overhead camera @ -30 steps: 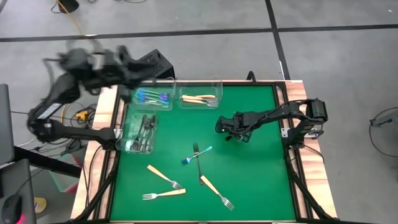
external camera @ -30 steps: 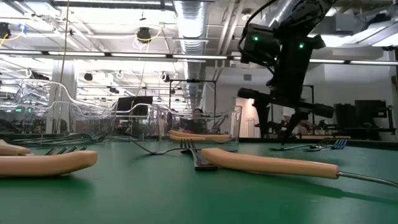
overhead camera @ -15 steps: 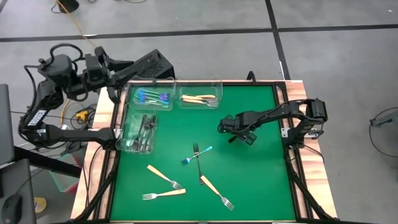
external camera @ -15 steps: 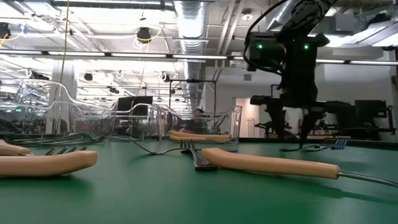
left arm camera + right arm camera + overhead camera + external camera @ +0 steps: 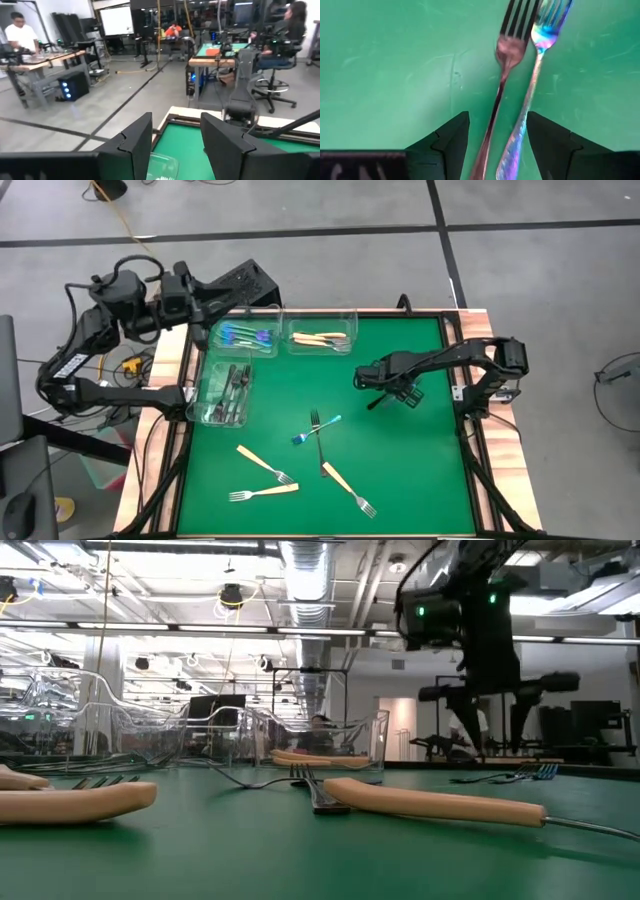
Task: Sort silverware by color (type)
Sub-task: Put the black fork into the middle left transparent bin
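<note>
On the green mat, a dark fork [image 5: 319, 448] and a blue-iridescent fork [image 5: 322, 424] lie crossed at mid-table. Three tan-handled forks [image 5: 265, 463] [image 5: 263, 492] [image 5: 348, 488] lie nearer the front edge. My right gripper [image 5: 385, 393] hangs open over the mat to the right of the crossed pair and points steeply down. Past its fingers, the right wrist view shows another dark fork [image 5: 502, 70] and another blue fork [image 5: 535, 75] flat on the mat. My left gripper [image 5: 175, 150] is open and level, outside the table's far left corner [image 5: 197, 310].
Three clear bins stand at the far left: one with blue forks [image 5: 213, 340], one with tan forks [image 5: 350, 330], one with dark forks [image 5: 205, 375]. A black box [image 5: 245, 283] sits on the floor behind them. Bare mat lies to the right of my right gripper, and a dark fork and a blue fork lie under it.
My left arm has shifted only slightly and is still beyond the far left corner. My right gripper has rolled about, tipped to point more steeply down, and risen slightly while drifting toward the table's right edge. No fork has moved.
</note>
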